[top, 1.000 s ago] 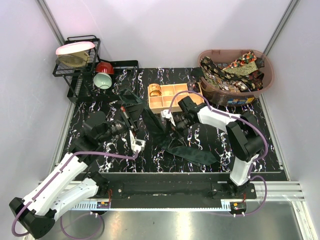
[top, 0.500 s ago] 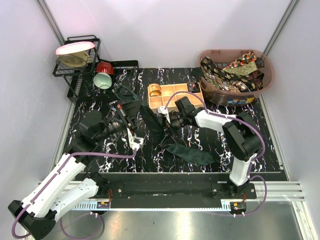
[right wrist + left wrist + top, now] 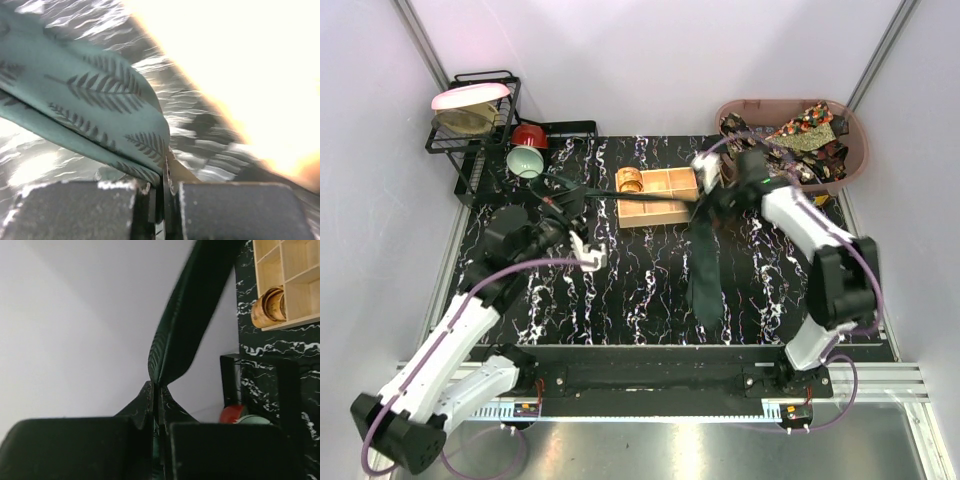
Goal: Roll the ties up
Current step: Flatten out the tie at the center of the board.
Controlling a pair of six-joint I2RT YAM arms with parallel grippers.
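Note:
A dark green tie [image 3: 704,270] is held by both grippers. My left gripper [image 3: 563,207] is shut on its narrow end, and the left wrist view shows the fabric [image 3: 190,315] rising out of the shut left gripper [image 3: 157,390]. From there the tie runs taut in front of the wooden box to my right gripper [image 3: 708,207], which is shut on a fold of it. The wide end trails toward me over the mat. The right wrist view shows the fern-patterned green cloth [image 3: 100,110] pinched in the right gripper [image 3: 165,175]. More patterned ties [image 3: 790,140] fill the basket.
A tan wooden box [image 3: 660,195] with square compartments stands mid-table and holds one gold rolled tie [image 3: 630,180]. The pink basket [image 3: 855,150] is at the back right. A black dish rack [image 3: 475,120], a red bowl [image 3: 530,135] and a pale green cup [image 3: 525,160] stand at the back left.
My right gripper has shut on the green tie and swung back and to the right. The tie is now pulled taut between the grippers, its wide end now trailing straight toward me.

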